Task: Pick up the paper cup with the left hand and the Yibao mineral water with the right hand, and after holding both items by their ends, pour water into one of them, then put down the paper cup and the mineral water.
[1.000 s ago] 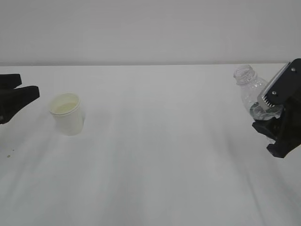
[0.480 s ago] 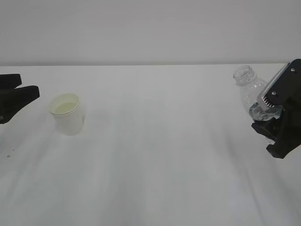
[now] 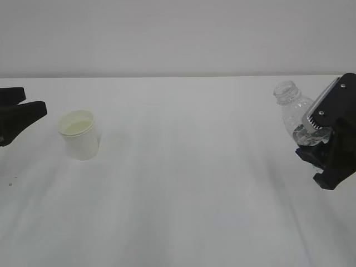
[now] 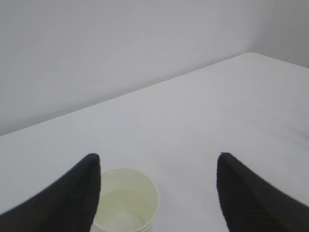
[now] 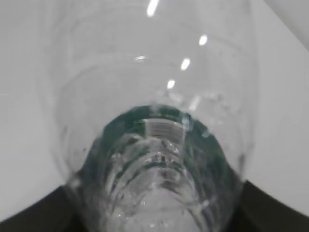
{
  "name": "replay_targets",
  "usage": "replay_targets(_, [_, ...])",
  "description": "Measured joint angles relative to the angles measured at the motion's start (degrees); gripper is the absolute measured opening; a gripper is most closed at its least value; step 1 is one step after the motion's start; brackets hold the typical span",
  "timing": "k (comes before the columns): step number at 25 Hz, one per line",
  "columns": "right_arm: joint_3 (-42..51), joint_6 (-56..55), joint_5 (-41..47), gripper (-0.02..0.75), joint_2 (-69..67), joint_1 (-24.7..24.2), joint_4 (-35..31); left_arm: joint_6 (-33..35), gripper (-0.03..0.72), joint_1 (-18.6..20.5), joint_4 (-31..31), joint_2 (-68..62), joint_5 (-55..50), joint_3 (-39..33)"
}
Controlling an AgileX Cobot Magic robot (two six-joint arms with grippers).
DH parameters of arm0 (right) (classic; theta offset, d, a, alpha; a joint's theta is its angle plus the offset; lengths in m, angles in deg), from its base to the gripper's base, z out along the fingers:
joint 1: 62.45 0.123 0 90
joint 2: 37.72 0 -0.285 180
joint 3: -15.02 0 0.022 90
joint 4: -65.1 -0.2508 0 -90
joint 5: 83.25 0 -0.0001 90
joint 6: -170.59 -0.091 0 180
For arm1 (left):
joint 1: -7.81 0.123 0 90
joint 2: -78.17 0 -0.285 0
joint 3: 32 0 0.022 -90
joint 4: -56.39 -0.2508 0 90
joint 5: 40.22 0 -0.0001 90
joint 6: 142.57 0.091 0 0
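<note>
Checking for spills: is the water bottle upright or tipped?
Tipped: the Yibao mineral water leans left, capless neck up-left, body clamped in the right hand.

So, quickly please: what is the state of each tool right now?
Left tool: open, empty, the paper cup standing free clear of its fingers.
Right tool: closed on the Yibao mineral water, bottle tilted.

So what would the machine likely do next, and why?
Probably lower the bottle upright onto the table and let go. The right gripper holds it tilted, and the cup already stands alone with liquid inside, apart from the open left gripper.
</note>
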Motion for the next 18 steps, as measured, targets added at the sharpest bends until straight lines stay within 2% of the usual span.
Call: replay_targets(18, [-0.19,0.00,-0.14,0.427,0.00,0.00,0.00,0.03,0.539,0.00,0.00,0.00,0.00,0.00])
